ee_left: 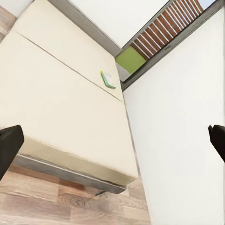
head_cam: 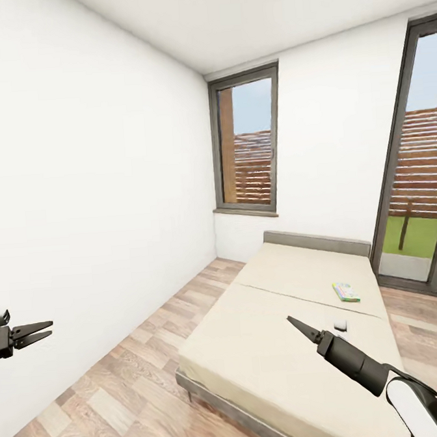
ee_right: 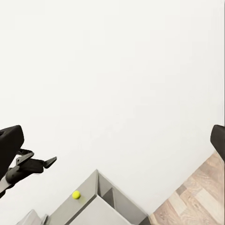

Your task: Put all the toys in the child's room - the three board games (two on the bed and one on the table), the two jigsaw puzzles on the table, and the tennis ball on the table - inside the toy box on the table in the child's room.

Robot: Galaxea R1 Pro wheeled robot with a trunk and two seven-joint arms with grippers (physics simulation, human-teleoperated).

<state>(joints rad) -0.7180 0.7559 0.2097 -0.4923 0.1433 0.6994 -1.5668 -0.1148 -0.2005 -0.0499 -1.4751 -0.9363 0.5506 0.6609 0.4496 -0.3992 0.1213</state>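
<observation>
Both grippers are empty, fingers spread apart: left (head_cam: 40,331), right (head_cam: 298,325). One game (head_cam: 345,292) lies on the bed (head_cam: 266,345), well beyond the right fingers. The ball (ee_right: 76,194) sits on the desk (ee_right: 89,199). The task seems barely begun

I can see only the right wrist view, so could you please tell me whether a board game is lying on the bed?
Observer: Yes, one green-white game box lies flat on the bed's far panel, near its right edge.
Operator: Thank you. Is anything else on the bed?
Observer: No, I see nothing else on the bed.
Operator: Where is my right gripper relative to the bed?
Observer: In the head view the right gripper shows in front of the near panel, short of the game box and empty.
</observation>
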